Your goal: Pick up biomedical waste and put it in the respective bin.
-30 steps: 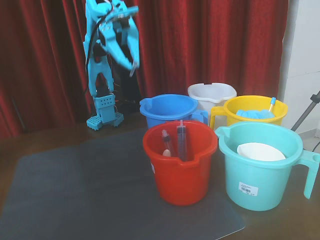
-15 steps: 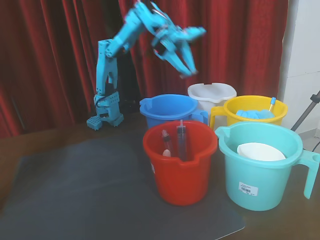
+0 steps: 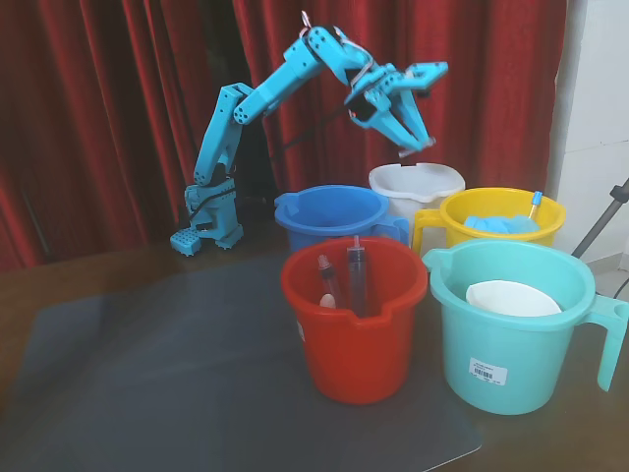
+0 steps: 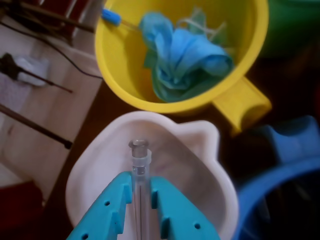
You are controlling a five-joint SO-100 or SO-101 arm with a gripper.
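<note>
The biomedical waste (image 4: 139, 156), a thin translucent tube, sticks out from between the two turquoise fingers (image 4: 107, 212) in the wrist view. My gripper (image 4: 140, 180) is shut on it and hangs directly above the open white bin (image 4: 165, 120). From the fixed view the arm reaches out to the right with the gripper (image 3: 408, 146) pointing down over the white bin (image 3: 418, 182) at the back; the tube is too small to make out there.
Around the white bin stand a blue bin (image 3: 329, 211), a yellow bin (image 3: 501, 202) holding blue cloth (image 4: 185, 55), a red bin (image 3: 354, 334) with two dark-fluid syringes (image 3: 356, 275), and a teal bin (image 3: 511, 344) holding a white dish. A grey mat (image 3: 177, 374) covers the table's front.
The arm has swung from its folded upright pose at the left out to the right. The gripper now hangs over the white bin.
</note>
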